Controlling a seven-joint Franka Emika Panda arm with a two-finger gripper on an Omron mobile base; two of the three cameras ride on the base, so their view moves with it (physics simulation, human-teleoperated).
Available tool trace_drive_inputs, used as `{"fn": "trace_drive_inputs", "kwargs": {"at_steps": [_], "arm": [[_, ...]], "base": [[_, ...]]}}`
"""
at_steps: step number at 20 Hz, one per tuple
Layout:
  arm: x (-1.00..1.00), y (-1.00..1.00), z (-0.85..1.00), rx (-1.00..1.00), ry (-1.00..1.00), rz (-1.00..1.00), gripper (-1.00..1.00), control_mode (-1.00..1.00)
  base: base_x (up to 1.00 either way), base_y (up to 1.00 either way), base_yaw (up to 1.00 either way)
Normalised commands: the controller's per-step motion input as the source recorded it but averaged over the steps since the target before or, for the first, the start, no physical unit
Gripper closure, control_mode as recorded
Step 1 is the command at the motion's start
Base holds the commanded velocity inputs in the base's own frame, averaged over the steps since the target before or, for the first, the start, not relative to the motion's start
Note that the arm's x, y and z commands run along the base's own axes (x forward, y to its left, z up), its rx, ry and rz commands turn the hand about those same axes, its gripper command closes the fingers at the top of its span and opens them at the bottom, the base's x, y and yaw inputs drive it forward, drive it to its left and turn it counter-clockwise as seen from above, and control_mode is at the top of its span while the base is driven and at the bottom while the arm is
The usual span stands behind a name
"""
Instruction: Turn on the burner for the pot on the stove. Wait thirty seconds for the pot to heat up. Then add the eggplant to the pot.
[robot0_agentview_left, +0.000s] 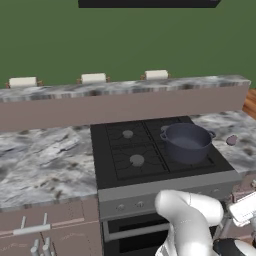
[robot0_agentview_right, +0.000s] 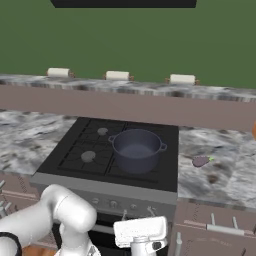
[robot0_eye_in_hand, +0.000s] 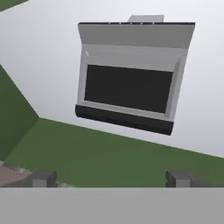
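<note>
Left base view: the pot (robot0_agentview_left: 187, 143) sits on the stove (robot0_agentview_left: 125, 155), on its front right burner.

Right base view: the eggplant (robot0_agentview_right: 200, 161) lies on the counter right of the stove.

Hand view: the gripper (robot0_eye_in_hand: 113, 178) stands wide open and empty, aimed upward; it should probably tilt down toward the pot first.

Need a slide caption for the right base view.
Pot on the stove's right front burner, eggplant on the counter beside it.

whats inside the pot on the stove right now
The pot looks empty: bare blue-grey inner wall and floor. The near part of its floor is hidden by its rim. The eggplant lies on the counter beside the stove.
</note>
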Motion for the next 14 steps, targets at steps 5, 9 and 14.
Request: {"fn": "trace_drive_inputs", "kwargs": {"at_steps": [5, 9, 14], "arm": [[-0.07, -0.01, 1.00, 0.11, -0.05, -0.01, -1.00, -1.00], [-0.08, -0.01, 1.00, 0.09, 0.03, -0.01, -1.00, -1.00], [-0.48, -0.10, 1.00, 0.09, 0.17, 0.00, -1.00, -1.00]], "base": [[0.00, 0.00, 0.00], [0.00, 0.00, 0.00], [0.00, 0.00, 0.00]]}}
